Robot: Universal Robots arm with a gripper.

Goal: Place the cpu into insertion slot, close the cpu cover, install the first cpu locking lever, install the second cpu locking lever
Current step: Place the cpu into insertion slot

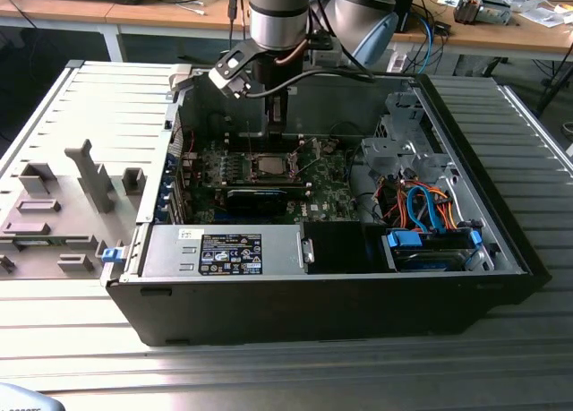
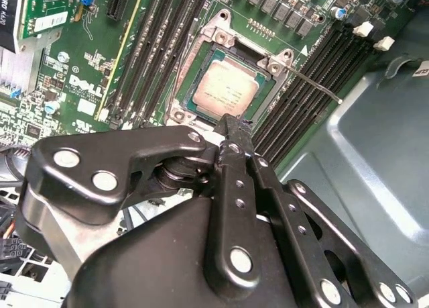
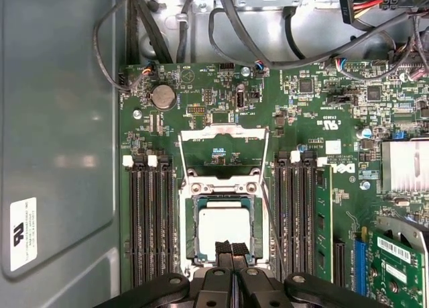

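1. The tool [image 3: 231, 249] hovers over one edge of the cpu [image 3: 224, 231]. Its two black fingers seem pressed together and grasp nothing, as far as both wrist views allow.
2. The silver-topped cpu lies flat inside the insertion slot [image 3: 190, 187], framed by its metal rim.
3. The cpu cover [image 3: 224, 129] is swung open, lying back just beyond the slot.
4. In the second wrist view, a thin wire lever [image 2: 315, 86] angles outward from the slot across the black memory slots [image 2: 305, 100].
5. The green motherboard [image 3: 221, 93] sits inside an open computer case [image 1: 501, 250] on a ridged metal table [image 1: 269, 375].
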